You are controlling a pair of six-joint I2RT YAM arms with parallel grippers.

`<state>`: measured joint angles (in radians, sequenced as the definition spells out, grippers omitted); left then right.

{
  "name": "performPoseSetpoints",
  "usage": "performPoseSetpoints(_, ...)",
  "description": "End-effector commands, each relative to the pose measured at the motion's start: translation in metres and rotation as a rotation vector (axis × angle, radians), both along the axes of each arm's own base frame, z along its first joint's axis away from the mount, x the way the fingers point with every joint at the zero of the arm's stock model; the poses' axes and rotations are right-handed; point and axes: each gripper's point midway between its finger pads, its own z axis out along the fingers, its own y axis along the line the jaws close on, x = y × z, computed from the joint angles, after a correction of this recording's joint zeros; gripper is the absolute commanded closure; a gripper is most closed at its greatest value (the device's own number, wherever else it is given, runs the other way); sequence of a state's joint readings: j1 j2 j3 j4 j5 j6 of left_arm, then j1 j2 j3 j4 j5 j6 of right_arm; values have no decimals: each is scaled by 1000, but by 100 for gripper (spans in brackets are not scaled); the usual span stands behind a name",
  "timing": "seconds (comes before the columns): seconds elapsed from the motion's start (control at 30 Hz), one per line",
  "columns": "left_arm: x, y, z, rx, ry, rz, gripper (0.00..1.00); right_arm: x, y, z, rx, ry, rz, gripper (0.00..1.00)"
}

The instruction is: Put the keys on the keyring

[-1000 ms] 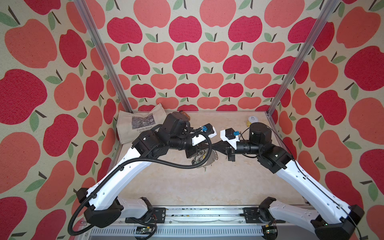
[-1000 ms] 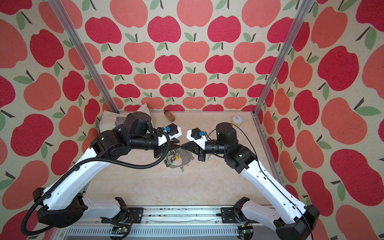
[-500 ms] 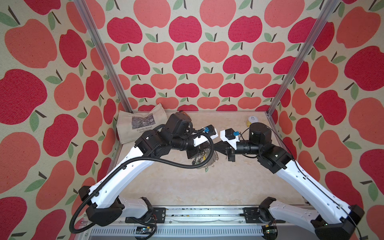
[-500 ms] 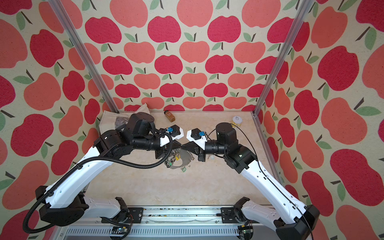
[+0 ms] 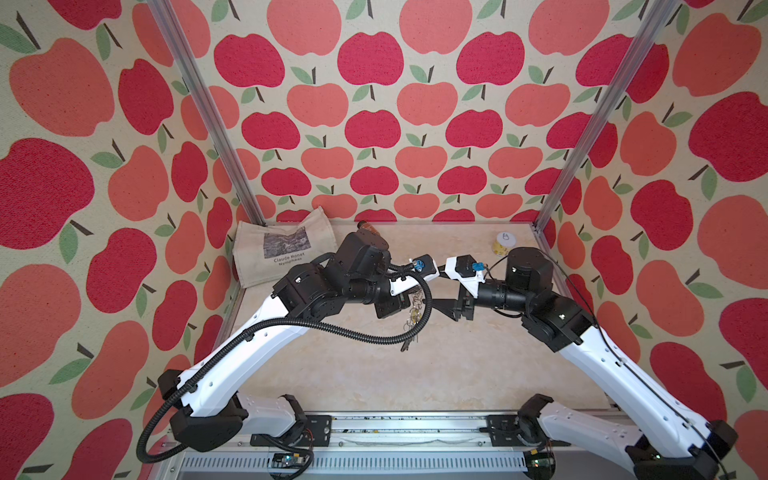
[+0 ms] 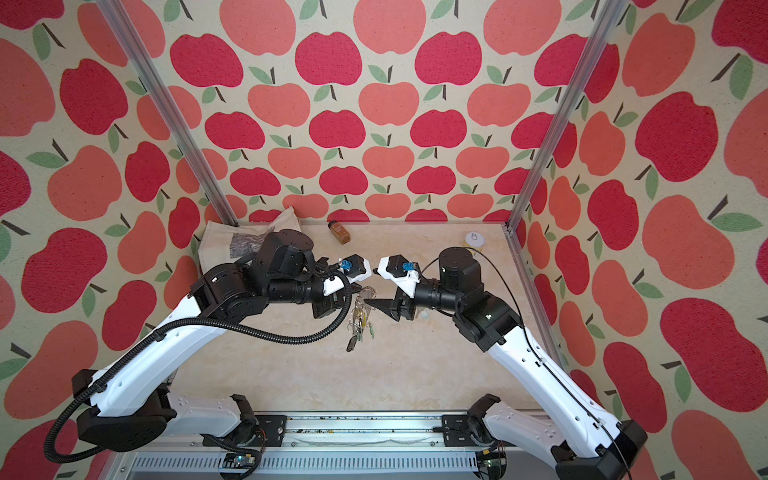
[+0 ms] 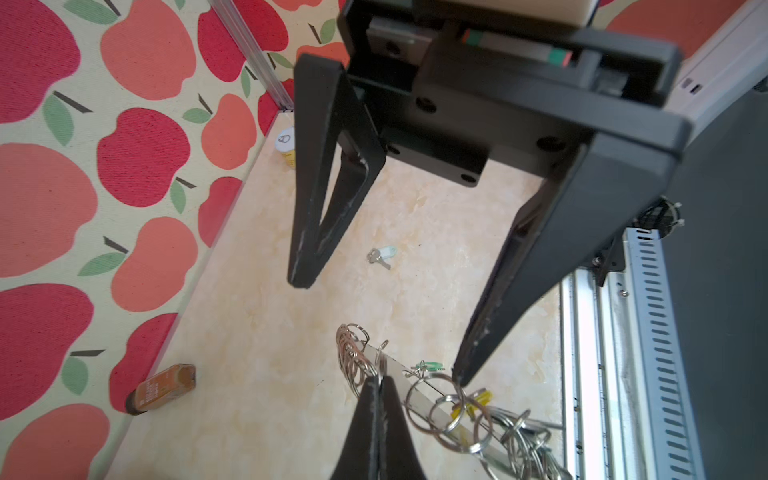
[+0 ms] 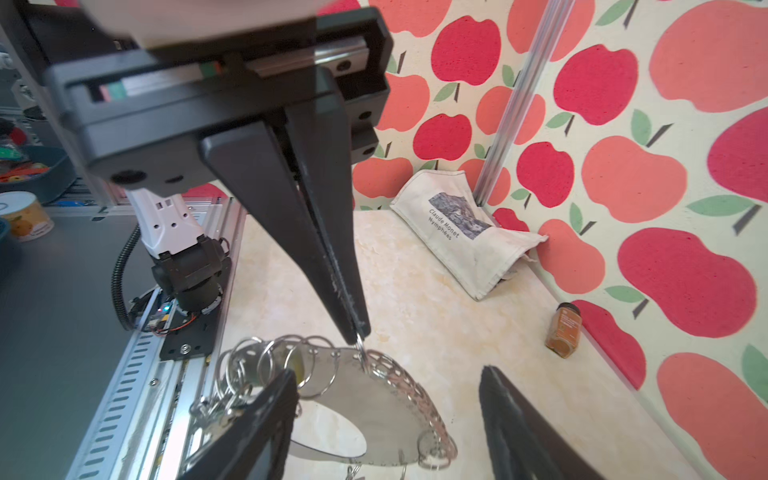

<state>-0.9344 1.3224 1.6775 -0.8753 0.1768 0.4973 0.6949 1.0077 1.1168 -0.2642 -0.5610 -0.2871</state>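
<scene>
**Keys on the table; keyring clamped by the left gripper**

1. The keys [image 7: 381,256] are one silvery key joined to a pale mint tag. They lie flat on the table [image 7: 257,332], below the keyring and well apart from it, on the side of the keyring that faces the right arm. Nothing touches them.

2. The keyring [image 8: 374,403] is a flat grey oval plate with a large oval hole, and split rings line its curved edge. It is held up above the table. In both top views it hangs between the two wrists.

3. The left gripper [image 8: 358,331] has its jaws pressed together on the ringed edge of the keyring and carries it.

4. The right gripper [image 7: 380,330] has its jaws spread wide, one finger on each side of the keyring. It holds nothing. Whether a finger touches a ring cannot be told.

5. Bright green tags [image 7: 430,365], a yellow tag [image 7: 478,397] and a black fob [image 6: 352,344] hang from the keyring's rings.

6. Behind the keyring, near the back wall, there is a brown spice jar [image 6: 340,232].
   - A cloth tote bag [image 5: 282,253] rests in the back corner on the left arm's side of the keyring.
   - A small can [image 5: 505,243] stands in the back corner on the right arm's side.
</scene>
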Motion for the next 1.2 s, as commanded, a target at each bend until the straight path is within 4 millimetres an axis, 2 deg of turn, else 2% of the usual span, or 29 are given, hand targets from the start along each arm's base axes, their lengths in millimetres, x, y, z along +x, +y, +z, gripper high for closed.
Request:
performPoseSetpoints(0.0, 19, 3, 19, -2, -168, 92, 100, 11, -13, 3, 25, -4, -99, 24)
performPoseSetpoints(0.13, 20, -2, 9, 37, -142, 95, 100, 9, -9, 4, 56, 49, -79, 23)
performPoseSetpoints(0.2, 16, -4, 8, 25, -135, 78, 100, 11, -7, 1, 57, 69, -81, 26)
performPoseSetpoints(0.4, 5, -5, 10, 4, -106, 34, 100, -3, -4, 4, 49, 75, 10, 60)
performPoseSetpoints(0.47, 0, -5, 11, -2, -90, 18, 100, -9, -3, 7, 49, 68, 45, 65)
performPoseSetpoints(0.73, -13, -7, 14, -5, -55, -22, 100, -19, 0, 10, 24, 72, 115, 68)
performPoseSetpoints(0.9, -14, -6, 14, 4, -52, -24, 100, -15, -4, 9, 2, 44, 80, 71)
performPoseSetpoints(1.17, -15, -11, 14, 14, -56, -29, 100, -19, 1, 4, -6, 81, 118, 73)
